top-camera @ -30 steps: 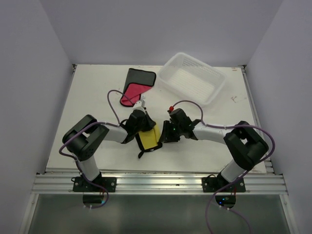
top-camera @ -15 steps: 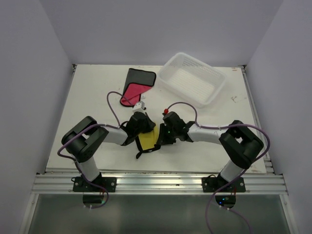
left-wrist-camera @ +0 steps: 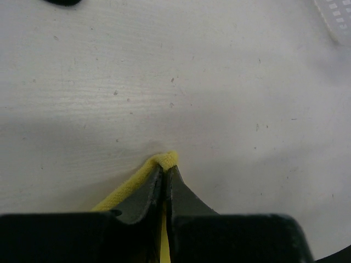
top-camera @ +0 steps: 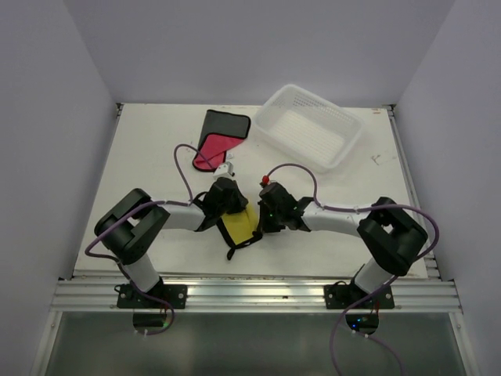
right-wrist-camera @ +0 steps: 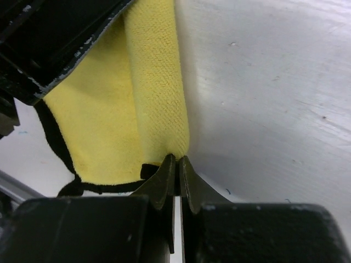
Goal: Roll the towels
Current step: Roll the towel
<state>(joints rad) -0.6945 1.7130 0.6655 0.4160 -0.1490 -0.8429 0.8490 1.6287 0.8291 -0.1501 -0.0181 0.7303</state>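
Note:
A yellow towel (top-camera: 239, 227) with black trim lies partly folded on the white table between my two arms. My left gripper (top-camera: 232, 211) is shut on its far edge; in the left wrist view a yellow fold (left-wrist-camera: 165, 159) pokes out past the closed fingertips (left-wrist-camera: 174, 183) of that gripper (left-wrist-camera: 166, 167). My right gripper (top-camera: 261, 223) is at the towel's right side. Seen from the right wrist, that gripper (right-wrist-camera: 176, 159) has its jaws pressed together on the end of the towel's rolled fold (right-wrist-camera: 156, 82). A red towel (top-camera: 214, 141) with a black border lies flat at the back.
A white plastic basket (top-camera: 344, 125) sits at the back right of the table (top-camera: 141, 157). Both arms' cables arc over the middle, near the red towel. The table's near edge and a metal rail run just behind the arm bases.
My right gripper stayed at the yellow towel's right edge and closed on it. The left gripper kept its hold and the towel shifted only slightly.

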